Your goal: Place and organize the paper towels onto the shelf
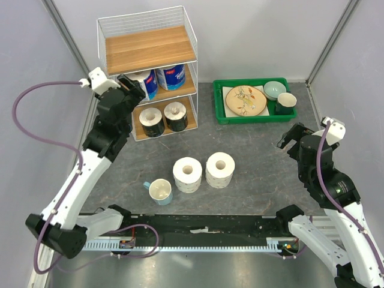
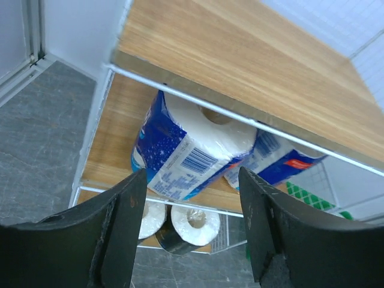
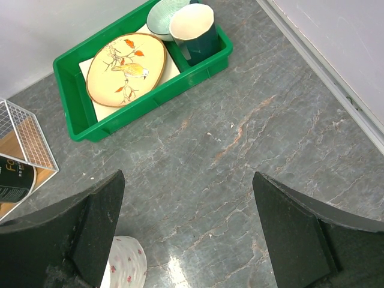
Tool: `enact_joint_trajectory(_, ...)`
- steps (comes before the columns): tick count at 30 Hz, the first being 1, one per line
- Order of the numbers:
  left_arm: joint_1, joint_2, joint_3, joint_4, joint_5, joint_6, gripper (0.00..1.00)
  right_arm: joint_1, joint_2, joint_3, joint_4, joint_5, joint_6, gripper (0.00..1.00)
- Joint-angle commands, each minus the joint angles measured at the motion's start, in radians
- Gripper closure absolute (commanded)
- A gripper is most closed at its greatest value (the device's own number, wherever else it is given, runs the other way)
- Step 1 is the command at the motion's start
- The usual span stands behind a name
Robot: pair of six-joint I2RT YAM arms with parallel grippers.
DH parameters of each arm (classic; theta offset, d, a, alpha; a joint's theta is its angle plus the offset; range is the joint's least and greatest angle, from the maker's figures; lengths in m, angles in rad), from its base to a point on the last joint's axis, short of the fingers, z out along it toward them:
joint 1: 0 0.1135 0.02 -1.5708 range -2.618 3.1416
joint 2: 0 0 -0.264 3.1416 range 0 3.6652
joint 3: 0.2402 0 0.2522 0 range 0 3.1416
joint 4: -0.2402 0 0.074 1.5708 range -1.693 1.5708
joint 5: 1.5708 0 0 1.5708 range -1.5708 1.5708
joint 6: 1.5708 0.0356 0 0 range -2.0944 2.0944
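Grey table (image 1: 258,150): shelf (image 1: 150,48), far left, holds blue-wrapped rolls (image 1: 171,77) mid-tier, dark-wrapped rolls (image 1: 152,122) below. Speckled rolls (image 1: 187,174) stand centre beside cup (image 1: 160,191). Green tray (image 1: 219,114), far right, holds dishes (image 1: 245,101). Left gripper (image 2: 191,180) spread at mid-tier; right gripper (image 3: 187,179) spread.

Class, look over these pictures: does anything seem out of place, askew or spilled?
One thing: a pale cup with a blue handle stands on the table beside the two large rolls, while the other dishes sit in the green tray. Nothing looks spilled or damaged.
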Motion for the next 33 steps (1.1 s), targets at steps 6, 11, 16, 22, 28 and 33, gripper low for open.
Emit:
enact_joint_trajectory(6,0.003,-0.143,-0.009,-0.020,0.213,0.012,0.29,-0.002,0.019,0.019,0.016,-0.113,-0.079,0.04)
enact_joint_trajectory(11,0.001,-0.159,-0.015,-0.187,0.396,0.015,0.28,-0.002,0.130,0.018,0.021,-0.285,-0.141,0.04)
enact_joint_trajectory(16,0.003,-0.241,-0.170,-0.215,0.431,-0.008,0.28,-0.002,0.189,-0.001,0.105,-0.409,-0.129,0.06)
enact_joint_trajectory(22,0.003,-0.314,-0.238,-0.249,0.424,-0.028,0.28,-0.003,0.343,0.008,0.281,-0.566,-0.116,0.06)
enact_joint_trajectory(28,0.003,-0.367,-0.322,-0.252,0.342,-0.045,0.27,0.008,0.511,0.005,0.531,-0.721,-0.147,0.07)
enact_joint_trajectory(33,0.003,-0.379,-0.353,-0.192,0.258,-0.066,0.27,0.052,0.659,0.037,0.769,-0.781,-0.211,0.07)
